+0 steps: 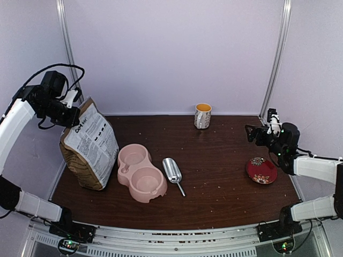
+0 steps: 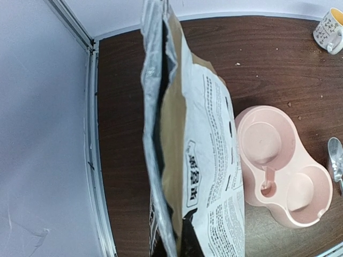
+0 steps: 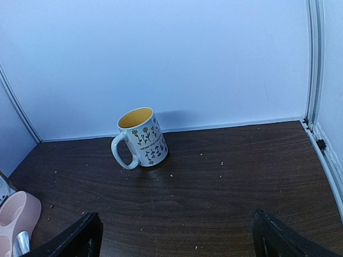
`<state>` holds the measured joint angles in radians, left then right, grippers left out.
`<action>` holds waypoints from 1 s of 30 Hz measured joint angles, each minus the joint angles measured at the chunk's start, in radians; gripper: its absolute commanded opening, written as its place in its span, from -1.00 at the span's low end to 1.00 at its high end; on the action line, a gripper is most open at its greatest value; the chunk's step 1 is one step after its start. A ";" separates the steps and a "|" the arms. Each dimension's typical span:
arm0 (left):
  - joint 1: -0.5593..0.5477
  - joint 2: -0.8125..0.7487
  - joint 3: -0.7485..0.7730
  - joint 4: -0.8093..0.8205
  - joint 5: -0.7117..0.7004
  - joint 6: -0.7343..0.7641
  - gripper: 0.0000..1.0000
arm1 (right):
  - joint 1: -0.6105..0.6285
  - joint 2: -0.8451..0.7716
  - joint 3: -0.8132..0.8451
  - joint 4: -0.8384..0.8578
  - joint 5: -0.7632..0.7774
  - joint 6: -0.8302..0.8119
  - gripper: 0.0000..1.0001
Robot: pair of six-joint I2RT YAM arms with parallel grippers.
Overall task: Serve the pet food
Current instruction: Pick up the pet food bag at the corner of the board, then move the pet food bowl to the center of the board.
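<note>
My left claw (image 1: 74,111) is clamped on the top edge of the paper bag (image 1: 91,152), which stands tilted at the desk's (image 1: 220,160) left edge. My right claw (image 1: 256,134) hangs with its jaws wide apart above the right edge, near the red plate (image 1: 261,170). The pink double bowl (image 1: 142,172) sits just beside the bag, with the metal scoop (image 1: 172,171) next to it. Stray pet food (image 1: 185,234) lies along the near rail; the bag's inside is hidden from me.

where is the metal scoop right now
In the top view the metal scoop lies on the table near the middle, just right of the pink double bowl, with its handle pointing toward the near edge.
</note>
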<state>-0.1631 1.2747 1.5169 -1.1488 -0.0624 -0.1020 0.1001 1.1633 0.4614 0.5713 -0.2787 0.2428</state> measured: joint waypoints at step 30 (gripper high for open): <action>-0.372 0.221 0.247 -0.111 -0.022 -0.334 -1.00 | 0.000 0.022 0.028 -0.042 -0.058 0.000 1.00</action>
<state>-0.5354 1.4960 1.7638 -1.2594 -0.0841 -0.4358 0.1001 1.1851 0.4896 0.5293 -0.3370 0.2424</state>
